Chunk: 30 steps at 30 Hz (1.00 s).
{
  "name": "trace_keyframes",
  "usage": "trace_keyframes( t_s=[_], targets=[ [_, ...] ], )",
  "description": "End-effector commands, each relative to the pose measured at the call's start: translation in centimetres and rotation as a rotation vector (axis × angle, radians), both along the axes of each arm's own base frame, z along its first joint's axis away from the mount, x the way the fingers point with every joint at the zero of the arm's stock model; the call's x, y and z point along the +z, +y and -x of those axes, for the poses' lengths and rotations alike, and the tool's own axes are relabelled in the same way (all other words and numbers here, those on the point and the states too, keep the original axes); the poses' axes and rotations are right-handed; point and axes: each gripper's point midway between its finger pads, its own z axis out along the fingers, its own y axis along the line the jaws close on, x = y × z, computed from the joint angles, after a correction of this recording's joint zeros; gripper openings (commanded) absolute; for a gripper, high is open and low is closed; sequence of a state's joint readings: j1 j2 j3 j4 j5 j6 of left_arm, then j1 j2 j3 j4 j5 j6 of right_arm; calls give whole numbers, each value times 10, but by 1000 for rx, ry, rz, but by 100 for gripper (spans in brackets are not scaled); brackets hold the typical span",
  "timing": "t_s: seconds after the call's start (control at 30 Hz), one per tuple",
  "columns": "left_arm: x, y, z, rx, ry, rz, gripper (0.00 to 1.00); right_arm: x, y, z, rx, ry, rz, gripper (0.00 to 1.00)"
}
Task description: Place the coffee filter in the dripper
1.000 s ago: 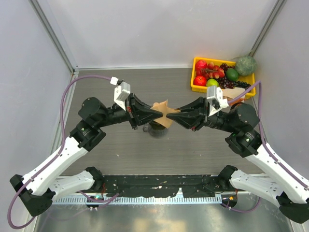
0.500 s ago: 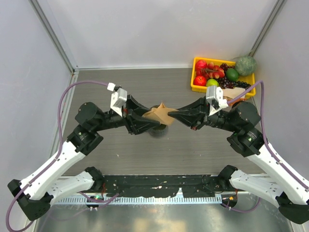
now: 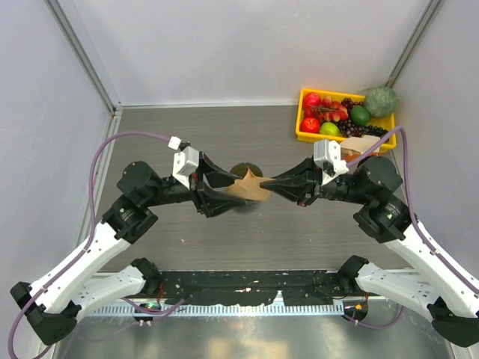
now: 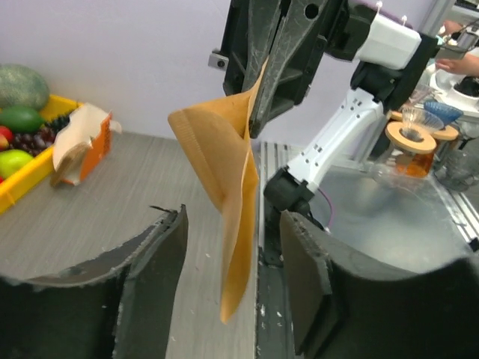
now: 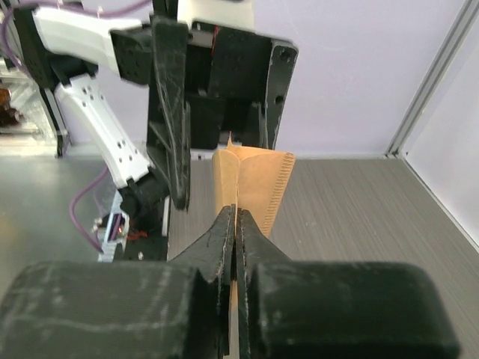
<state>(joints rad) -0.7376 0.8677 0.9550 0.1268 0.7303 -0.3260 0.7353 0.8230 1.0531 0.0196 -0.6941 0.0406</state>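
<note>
The tan-brown coffee filter (image 3: 251, 187) hangs above the table between the two arms, folded flat. My right gripper (image 3: 268, 184) is shut on its right edge; in the right wrist view the closed tips (image 5: 236, 218) pinch the paper (image 5: 258, 179). My left gripper (image 3: 227, 191) stands open around the filter's other end. Its fingers (image 4: 153, 277) flank the hanging paper (image 4: 224, 172) with a gap on each side. The dark olive dripper (image 3: 245, 170) sits on the table right under the filter, which covers most of it.
A yellow tray (image 3: 301, 133) of fruit stands at the back right, with a green melon-like fruit (image 3: 380, 101) and a tan and white packet (image 3: 361, 143) beside it. Grey walls close in the table on the left, back and right.
My left gripper has opened and let go of the filter. The right gripper alone now holds the filter, which has come a little nearer.
</note>
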Motion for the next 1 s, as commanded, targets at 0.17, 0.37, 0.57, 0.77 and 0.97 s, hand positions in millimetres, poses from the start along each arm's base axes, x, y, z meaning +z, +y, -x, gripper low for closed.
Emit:
trace_keyframes(
  t_s=[0.17,0.37,0.57,0.77,0.97],
  targets=[
    [-3,33,9,75,-64,-77,71,-47,-19,13,46,-270,290,5],
    [-4,26,-10,148,38,-89,66,-54,-17,3,7,-338,357,5],
    [-9,13,-22,183,85,-111,59,-55,-13,-3,-13,-345,381,5],
    [-6,4,-21,158,89,-117,55,-54,-11,-2,-14,-349,385,5],
    [-9,-1,-17,124,86,-116,54,-55,-10,-1,-8,-346,388,5]
  ],
)
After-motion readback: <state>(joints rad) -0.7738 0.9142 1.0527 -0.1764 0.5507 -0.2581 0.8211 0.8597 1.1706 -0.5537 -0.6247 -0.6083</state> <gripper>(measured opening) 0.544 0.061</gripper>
